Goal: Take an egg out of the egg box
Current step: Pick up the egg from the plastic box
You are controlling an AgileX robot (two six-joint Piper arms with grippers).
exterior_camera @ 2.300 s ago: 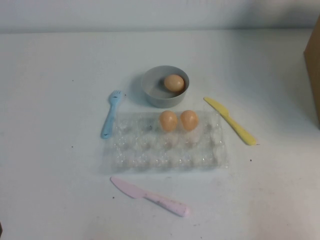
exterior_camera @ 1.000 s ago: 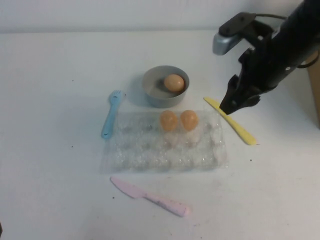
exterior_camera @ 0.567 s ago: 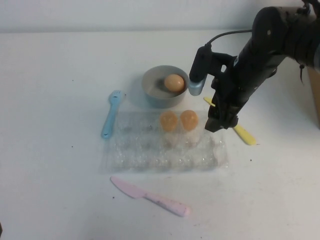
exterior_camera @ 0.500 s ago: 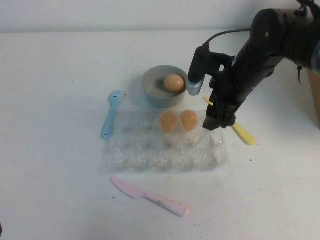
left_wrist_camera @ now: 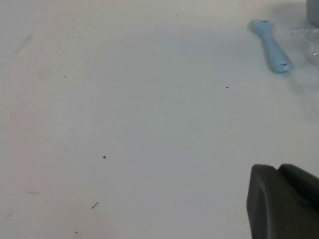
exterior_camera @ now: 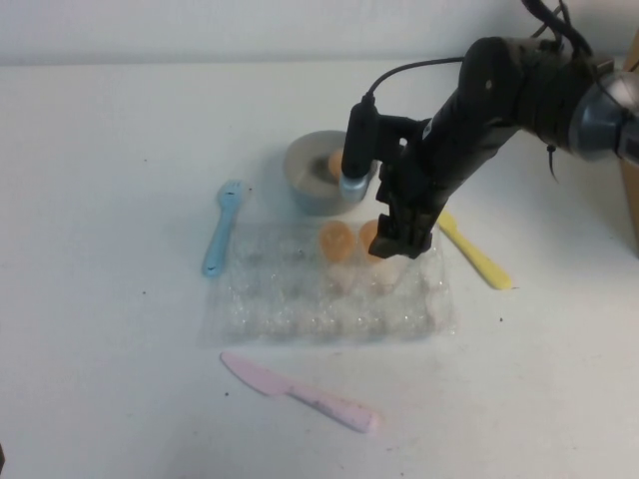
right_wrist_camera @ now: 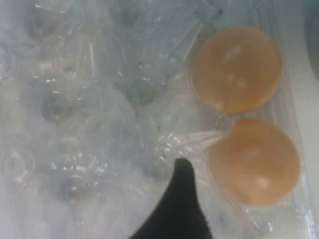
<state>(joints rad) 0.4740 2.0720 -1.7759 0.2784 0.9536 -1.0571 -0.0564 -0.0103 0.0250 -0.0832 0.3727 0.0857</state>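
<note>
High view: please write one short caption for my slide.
Right claw, open, over the right egg in the egg box; left claw unseen here.

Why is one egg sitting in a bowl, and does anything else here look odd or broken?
Nothing looks broken or spilled. One egg lies in the grey bowl, two in the egg box. The right gripper, open, hovers over those two. The left gripper rests off to the side. Cutlery lies scattered around the box.

No readable text anywhere.
No letters, labels, brand marks, numbers or signs can be read on anything in the high view or either wrist view.
</note>
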